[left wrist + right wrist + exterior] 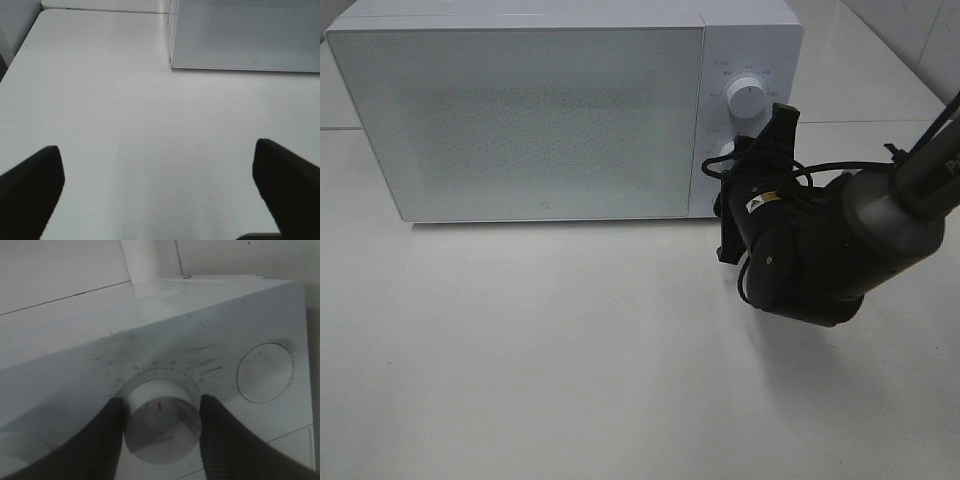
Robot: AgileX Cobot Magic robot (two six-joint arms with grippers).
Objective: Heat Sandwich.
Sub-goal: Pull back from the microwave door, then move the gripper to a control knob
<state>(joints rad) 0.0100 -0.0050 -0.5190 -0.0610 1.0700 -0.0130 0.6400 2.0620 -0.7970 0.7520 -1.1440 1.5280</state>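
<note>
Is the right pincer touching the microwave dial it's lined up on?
Touching. The right wrist view shows the right pincer closed on the dial, a finger against each side, no gap.

The right arm (pixel 885 205), black and grey with a bulky rounded wrist, reaches in from the right edge toward the far side. Its black two-fingered right gripper (pixel 161 401) is closed, with the dark fingers (pixel 100 440) pressing either side of a round white dial (pixel 160 432). The dark-fingered left gripper (pixel 156 147) hangs on the left side, tilted downward, its jaws spread wide and empty.
</note>
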